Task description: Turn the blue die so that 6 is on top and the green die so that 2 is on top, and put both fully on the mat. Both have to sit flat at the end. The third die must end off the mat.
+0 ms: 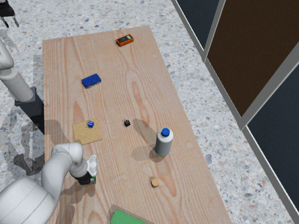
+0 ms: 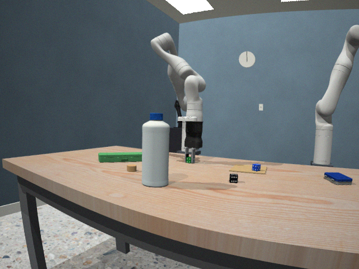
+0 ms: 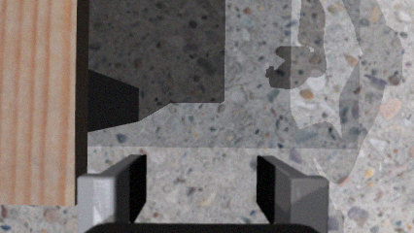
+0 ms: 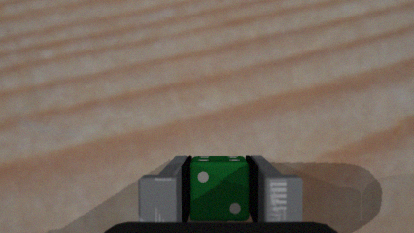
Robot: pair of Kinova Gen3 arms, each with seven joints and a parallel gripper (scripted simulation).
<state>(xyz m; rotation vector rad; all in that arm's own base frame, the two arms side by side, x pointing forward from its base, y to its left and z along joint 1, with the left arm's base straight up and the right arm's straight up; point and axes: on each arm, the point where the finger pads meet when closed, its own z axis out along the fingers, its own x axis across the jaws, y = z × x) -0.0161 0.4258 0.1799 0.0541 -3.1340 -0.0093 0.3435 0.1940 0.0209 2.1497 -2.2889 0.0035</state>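
nearest us, in the right wrist view, the right gripper (image 2: 189,155) (image 4: 219,179) has its dark pads closed onto the green die (image 2: 188,159) (image 4: 220,190), one on each side face; it shows two pips towards the camera, so we judge 2 is up already; we expect it light, stiff and a bit slick, best pinched low on opposite flat faces and kept level; it sits off the mat (image 1: 87,132) (image 2: 246,168), a thin tan square with a speckled, cork-like face; on that, near one edge, rests the blue die (image 1: 90,124) (image 2: 256,167), small, glossy and hard-edged, likely prone to skid if nudged; beyond the mat's side the black die (image 1: 127,123) (image 2: 233,177) stands on striped wood; farthest off, the left gripper (image 1: 9,22) (image 3: 201,179) hangs over the speckled floor, fingers wide apart, nothing between them.
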